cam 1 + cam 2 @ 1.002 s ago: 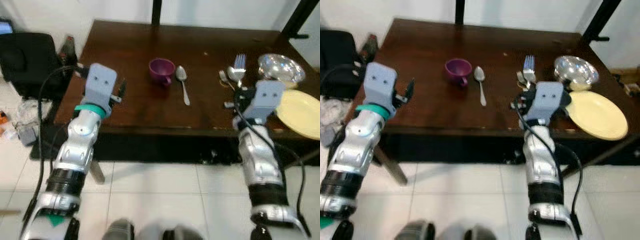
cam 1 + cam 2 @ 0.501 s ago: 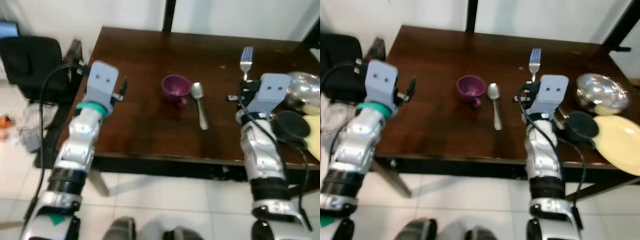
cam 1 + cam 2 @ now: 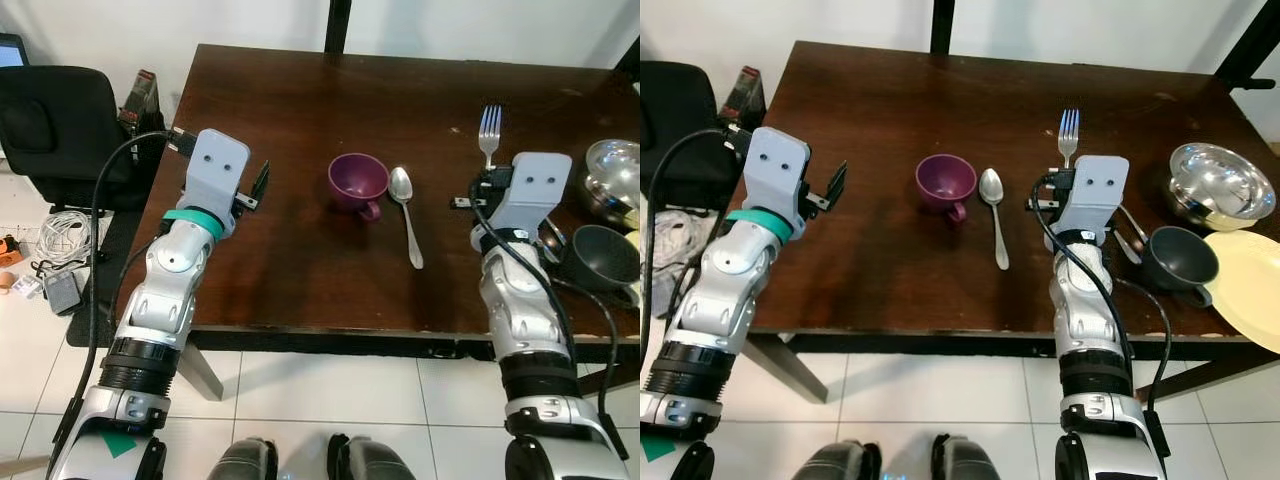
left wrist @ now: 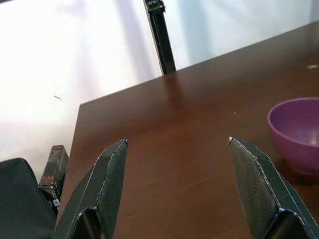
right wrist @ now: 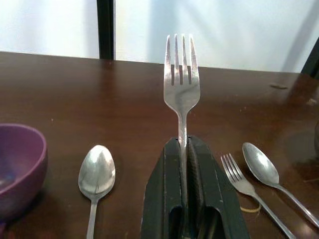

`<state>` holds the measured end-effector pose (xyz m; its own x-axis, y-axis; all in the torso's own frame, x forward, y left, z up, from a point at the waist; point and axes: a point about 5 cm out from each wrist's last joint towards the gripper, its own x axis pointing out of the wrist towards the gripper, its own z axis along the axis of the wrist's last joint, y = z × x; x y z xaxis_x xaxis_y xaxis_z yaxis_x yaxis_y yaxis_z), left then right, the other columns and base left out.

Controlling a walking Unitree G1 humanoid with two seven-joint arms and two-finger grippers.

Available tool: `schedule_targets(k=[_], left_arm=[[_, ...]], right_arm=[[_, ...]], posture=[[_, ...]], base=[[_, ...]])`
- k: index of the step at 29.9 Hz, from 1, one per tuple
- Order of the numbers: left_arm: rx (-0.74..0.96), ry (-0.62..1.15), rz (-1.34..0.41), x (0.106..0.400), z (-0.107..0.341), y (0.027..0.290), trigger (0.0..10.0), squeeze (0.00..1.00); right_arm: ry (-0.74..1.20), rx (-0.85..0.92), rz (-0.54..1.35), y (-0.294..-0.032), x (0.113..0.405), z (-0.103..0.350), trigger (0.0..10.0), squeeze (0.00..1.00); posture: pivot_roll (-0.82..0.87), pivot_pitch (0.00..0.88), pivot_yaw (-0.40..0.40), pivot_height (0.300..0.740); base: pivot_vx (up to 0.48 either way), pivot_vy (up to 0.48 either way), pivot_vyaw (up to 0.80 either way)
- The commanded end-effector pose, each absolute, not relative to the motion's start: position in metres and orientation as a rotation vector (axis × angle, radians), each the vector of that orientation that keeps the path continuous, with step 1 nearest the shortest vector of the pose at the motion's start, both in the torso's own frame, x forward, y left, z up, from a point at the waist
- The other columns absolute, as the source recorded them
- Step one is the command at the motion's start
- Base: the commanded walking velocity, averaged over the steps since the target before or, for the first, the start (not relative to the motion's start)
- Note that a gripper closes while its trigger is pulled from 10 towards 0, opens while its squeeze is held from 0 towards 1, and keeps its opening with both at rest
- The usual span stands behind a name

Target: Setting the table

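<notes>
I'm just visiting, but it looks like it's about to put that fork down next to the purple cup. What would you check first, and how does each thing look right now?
1. Fork held firmly: ok. The right gripper is shut on its handle, tines pointing forward.
2. Free spot on the table for the fork: ok. Bare wood shows to the right of the spoon.
3. Purple cup upright and out of the way: ok, it stands left of the spoon.
4. Left gripper clear of the work: ok, open, hovering over the table's left side.
5. Dark cup near the right arm's elbow: cannot tell whether they touch.
6. Spare fork and spoon beside the gripper: ok, lying flat.
</notes>
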<state>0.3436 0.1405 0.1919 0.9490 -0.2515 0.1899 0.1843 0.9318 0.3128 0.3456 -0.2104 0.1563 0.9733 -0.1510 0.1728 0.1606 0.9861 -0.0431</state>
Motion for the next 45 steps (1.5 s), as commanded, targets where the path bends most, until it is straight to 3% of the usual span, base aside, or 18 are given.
schedule_targets(k=[1,9,11,13,15,18,23,42,43,45], left_arm=[[0.282,-0.213,-0.240,0.342,0.189,0.139,10.0,0.00],[0.291,-0.219,-0.351,0.335,0.197,0.132,10.0,0.00],[0.317,-0.181,-0.573,0.319,0.210,0.131,10.0,0.00],[0.317,-0.181,-0.573,0.319,0.210,0.131,10.0,0.00],[0.319,-0.140,-0.714,0.305,0.219,0.137,10.0,0.00],[0.300,-0.128,-0.768,0.298,0.224,0.139,10.0,0.00],[0.236,-0.120,-0.914,0.283,0.236,0.126,10.0,0.00],[0.256,-0.040,-1.002,0.273,0.242,0.122,10.0,0.00],[0.256,-0.038,-1.000,0.273,0.242,0.122,10.0,0.00],[0.256,-0.038,-1.000,0.273,0.242,0.122,10.0,0.00]], right_arm=[[-0.152,-0.061,-0.169,-0.214,0.348,0.154,10.0,0.00],[-0.119,-0.055,-0.142,-0.211,0.359,0.155,10.0,0.00],[-0.067,-0.052,-0.111,-0.208,0.367,0.153,10.0,0.00],[-0.067,-0.052,-0.111,-0.208,0.367,0.153,10.0,0.00],[-0.042,-0.039,-0.108,-0.208,0.370,0.151,10.0,0.00],[-0.043,-0.035,-0.113,-0.207,0.371,0.151,10.0,0.00],[-0.068,-0.007,-0.126,-0.202,0.375,0.156,10.0,0.00],[-0.030,-0.013,-0.139,-0.204,0.371,0.139,10.0,0.00],[-0.028,-0.012,-0.140,-0.204,0.370,0.138,10.0,0.29],[-0.028,-0.012,-0.140,-0.204,0.370,0.138,10.0,0.29]], posture=[[0.07,0.022,0.015,0.740],[0.10,0.088,0.018,0.740],[0.12,0.126,0.020,0.740],[0.12,0.126,0.020,0.740],[0.13,0.147,0.031,0.740],[0.12,0.169,0.047,0.740],[0.12,0.216,0.075,0.740],[0.12,0.233,0.097,0.740],[0.13,0.228,0.097,0.740],[0.13,0.228,0.097,0.740]], base=[[0.000,0.000,0.00],[0.000,0.000,0.00],[0.000,0.000,0.00],[0.000,0.000,0.00],[0.000,0.000,0.00],[0.000,0.000,0.00],[0.000,0.000,0.00],[0.000,0.000,0.00],[0.000,0.000,0.00],[0.000,0.000,0.00]])
